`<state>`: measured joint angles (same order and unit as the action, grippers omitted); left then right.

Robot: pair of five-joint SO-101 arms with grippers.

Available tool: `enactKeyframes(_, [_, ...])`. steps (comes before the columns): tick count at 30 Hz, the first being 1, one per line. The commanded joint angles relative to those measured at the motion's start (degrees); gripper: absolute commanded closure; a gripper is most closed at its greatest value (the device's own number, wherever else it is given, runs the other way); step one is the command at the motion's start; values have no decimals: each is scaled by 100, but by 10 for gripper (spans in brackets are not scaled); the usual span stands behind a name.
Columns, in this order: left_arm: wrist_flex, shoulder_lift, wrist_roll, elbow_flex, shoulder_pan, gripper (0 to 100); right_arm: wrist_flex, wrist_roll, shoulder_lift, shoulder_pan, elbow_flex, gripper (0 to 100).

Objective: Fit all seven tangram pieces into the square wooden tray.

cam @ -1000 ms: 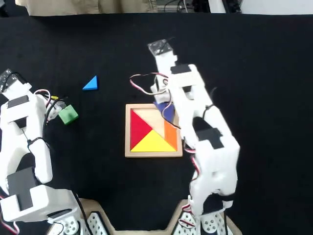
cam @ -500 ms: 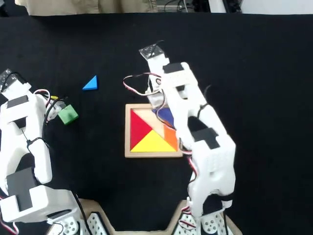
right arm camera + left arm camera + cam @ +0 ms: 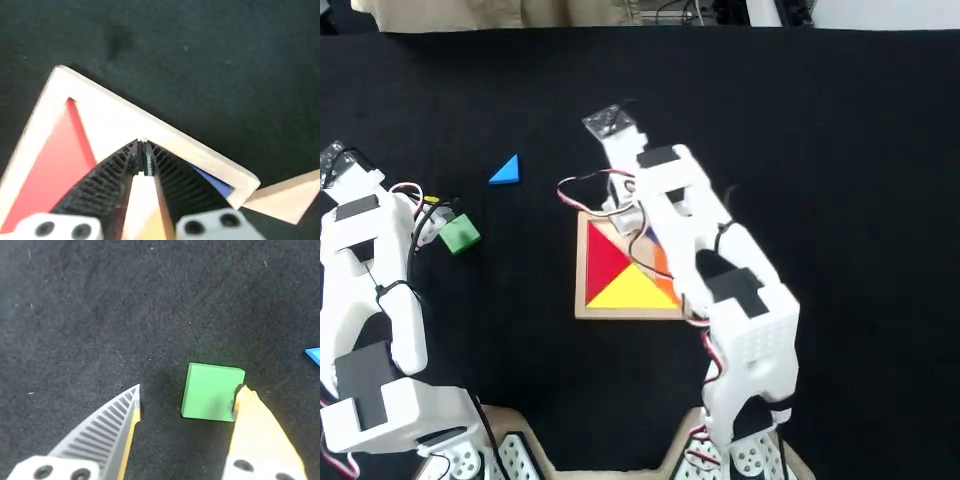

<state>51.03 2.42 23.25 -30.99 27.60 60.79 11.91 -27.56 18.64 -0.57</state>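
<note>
Now, R tool [image 3: 144, 150] pinched at tray [image 3: 170, 135] rim, L tool [image 3: 188, 388] astride green sq [image 3: 210, 390]

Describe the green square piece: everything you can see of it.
The green square is a thick, flat block, plain matte green, possibly painted wood, with sharp edges and no visible marks. It lies flat on the black table, outside the tray and well to its left in the high view, near the blue triangle. It sits between the open jaws of the left gripper, right by the yellow one, which overlaps one corner; whether they touch I cannot tell. The ribbed grey one stands apart from it.
</note>
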Motion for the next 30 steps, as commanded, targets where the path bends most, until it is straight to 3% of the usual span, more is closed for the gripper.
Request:
enactKeyframes(1, [-88,211,26,31,13,704,79,53,-31,-360,347,988])
enactKeyframes(11, [-88,211,26,-22,13,704,1081,18,1077,-35,585,988])
enactKeyframes(20, [-88,211,-9,-22,-31,704,800,-114,1938,-1556,-462,987])
enactKeyframes(25, [-167,202,-527,-189,-426,704,466,-615,1631,-1723,-699,987])
enactKeyframes(30, [-1011,220,-879,-725,-576,704,246,-598,998,-1697,-330,987])
